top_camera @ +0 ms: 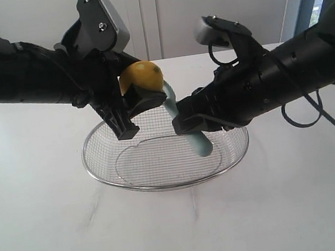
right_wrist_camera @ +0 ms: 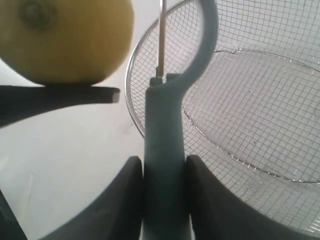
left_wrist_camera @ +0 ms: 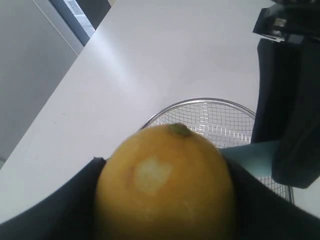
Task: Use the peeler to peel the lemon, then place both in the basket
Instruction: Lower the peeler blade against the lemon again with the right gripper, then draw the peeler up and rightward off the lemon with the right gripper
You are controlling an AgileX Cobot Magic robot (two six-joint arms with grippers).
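The left end effector (top_camera: 139,95) pinches the lemon (top_camera: 142,75) aloft near the wire basket's (top_camera: 163,187) rim. The right end effector (top_camera: 185,118) clamps the peeler's (top_camera: 201,143) handle, with the blade head just beside the lemon.

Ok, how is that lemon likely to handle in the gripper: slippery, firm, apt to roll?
The lemon looks round and smooth, so it would probably roll if set down, even in the basket. The pale peeled patch may be moist and slippery. It seems firm: the left gripper leaves no visible dent.

Mesh basket (top_camera: 163,188) on white table (top_camera: 53,237)
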